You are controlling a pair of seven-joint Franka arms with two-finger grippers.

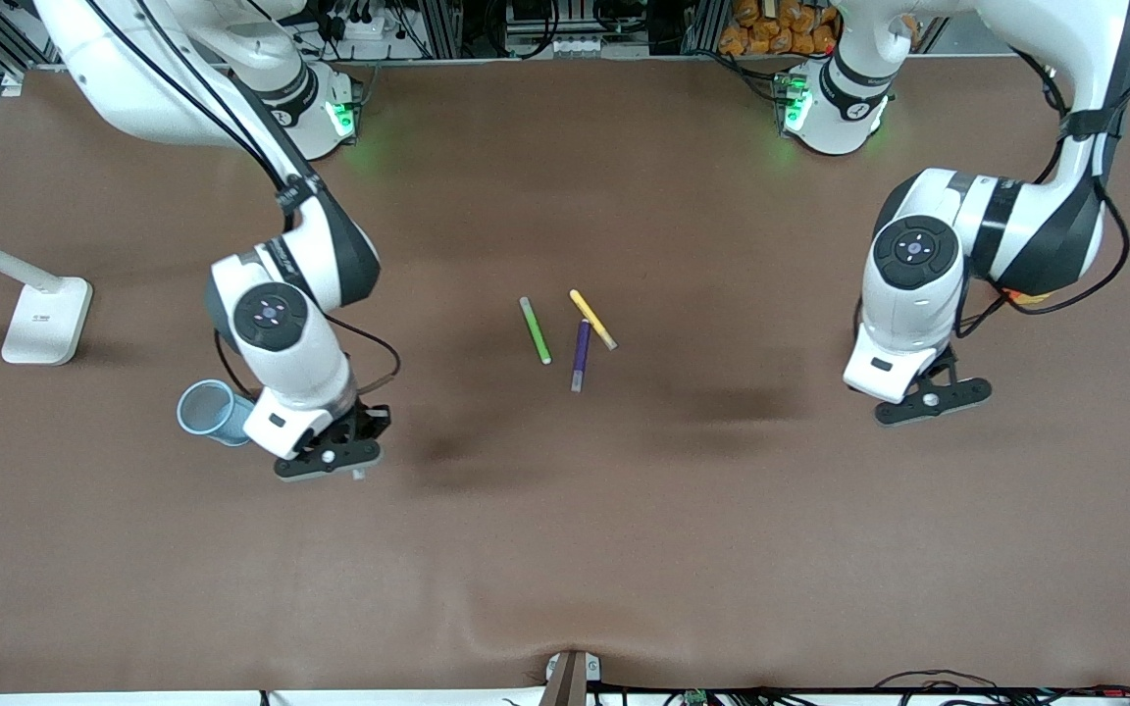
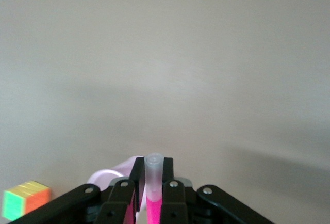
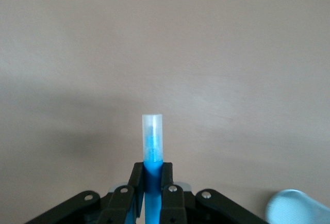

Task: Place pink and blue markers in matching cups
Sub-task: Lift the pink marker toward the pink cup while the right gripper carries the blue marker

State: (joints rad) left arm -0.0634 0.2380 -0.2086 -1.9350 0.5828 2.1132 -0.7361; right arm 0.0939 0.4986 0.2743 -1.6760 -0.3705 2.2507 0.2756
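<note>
My left gripper [image 2: 153, 164] is shut on the magenta-pink marker [image 2: 154, 203], its greyish tip sticking out past the fingers. The pale pink cup [image 2: 105, 175] shows just beside and below the fingers. In the front view the left gripper [image 1: 933, 400] hangs at the left arm's end of the table, and the pink cup is hidden there. My right gripper [image 3: 153, 170] is shut on the blue marker [image 3: 152, 136]. The pale blue cup [image 3: 294, 206] stands upright beside the right gripper [image 1: 334, 459], and it also shows in the front view [image 1: 207, 412].
A green marker [image 1: 535, 330], a yellow marker [image 1: 592, 319] and a darker purple marker [image 1: 581, 354] lie mid-table. A white stand [image 1: 45, 319] sits at the right arm's end. A coloured cube [image 2: 27, 199] lies near the pink cup.
</note>
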